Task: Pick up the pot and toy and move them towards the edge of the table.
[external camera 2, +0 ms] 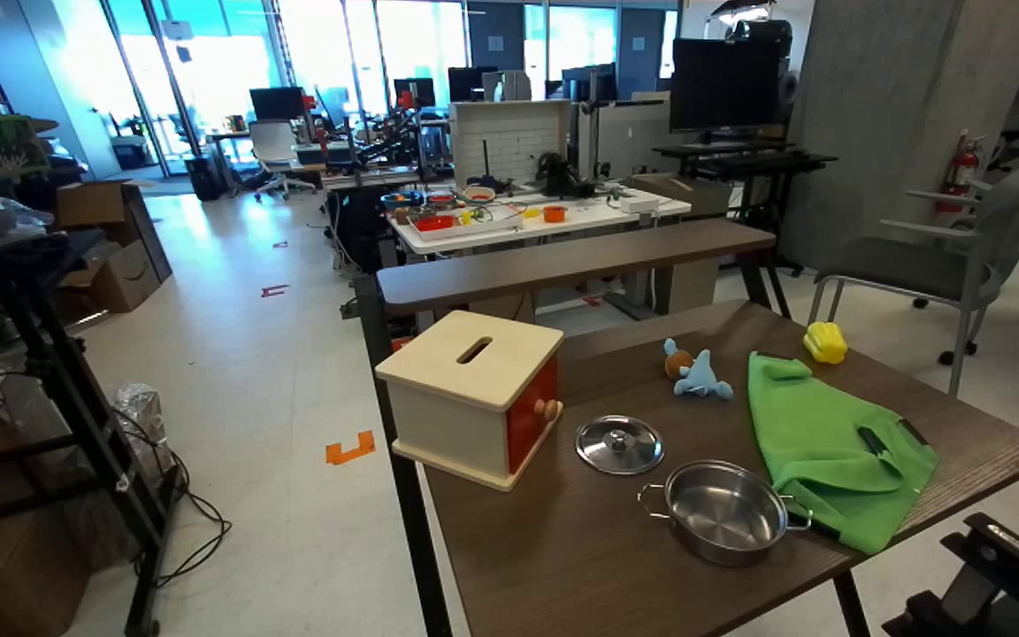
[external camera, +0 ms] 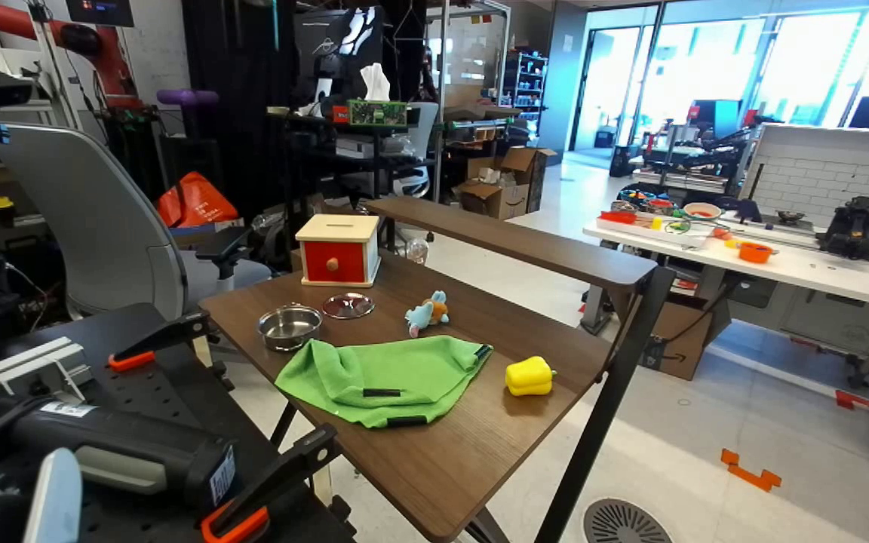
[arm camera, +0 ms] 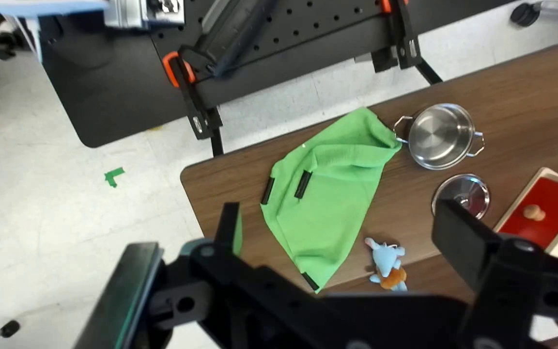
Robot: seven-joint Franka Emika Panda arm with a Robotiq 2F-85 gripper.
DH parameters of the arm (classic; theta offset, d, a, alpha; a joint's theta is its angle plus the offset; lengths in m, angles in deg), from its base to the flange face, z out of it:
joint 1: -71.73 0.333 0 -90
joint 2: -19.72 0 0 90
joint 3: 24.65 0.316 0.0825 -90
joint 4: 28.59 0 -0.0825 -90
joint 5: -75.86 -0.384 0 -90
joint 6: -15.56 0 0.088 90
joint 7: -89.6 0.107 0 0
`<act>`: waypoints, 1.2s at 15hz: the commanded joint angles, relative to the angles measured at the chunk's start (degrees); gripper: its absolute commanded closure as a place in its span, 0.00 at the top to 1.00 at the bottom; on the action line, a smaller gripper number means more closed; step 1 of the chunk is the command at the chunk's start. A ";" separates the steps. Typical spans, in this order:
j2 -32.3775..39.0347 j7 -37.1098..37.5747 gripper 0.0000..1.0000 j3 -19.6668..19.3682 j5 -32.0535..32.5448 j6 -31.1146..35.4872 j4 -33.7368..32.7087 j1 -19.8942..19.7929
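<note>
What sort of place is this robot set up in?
Most likely a robotics lab, perhaps within an office. An exterior view shows what looks like a red robot arm, a cluttered white workbench appears in both exterior views, and a large black monitor shows in an exterior view.

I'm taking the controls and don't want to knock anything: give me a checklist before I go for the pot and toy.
1. Pincer open: ok, jaws wide apart, nothing held.
2. Pot between the jaws: not ok, it shows outside that gap in the wrist view.
3. Pot upright and empty: ok.
4. Lid off the pot: ok, it lies beside it on the table.
5. Pot clear of the green cloth: cannot tell, they overlap in the wrist view.
6. Blue toy clear of the green cloth: ok, a gap shows.
</note>
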 commanded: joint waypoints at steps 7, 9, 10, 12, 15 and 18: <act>28.53 4.20 1.00 4.85 2.36 36.66 2.69 3.48; 35.14 4.82 1.00 4.78 4.11 40.24 0.95 5.10; 38.36 5.28 1.00 4.36 5.45 41.43 -0.28 6.20; 43.87 6.35 1.00 3.04 7.89 42.86 -3.01 8.93; 50.30 6.75 1.00 1.78 8.50 43.39 -7.94 12.84; 55.51 6.96 1.00 0.89 7.95 42.88 -13.30 16.63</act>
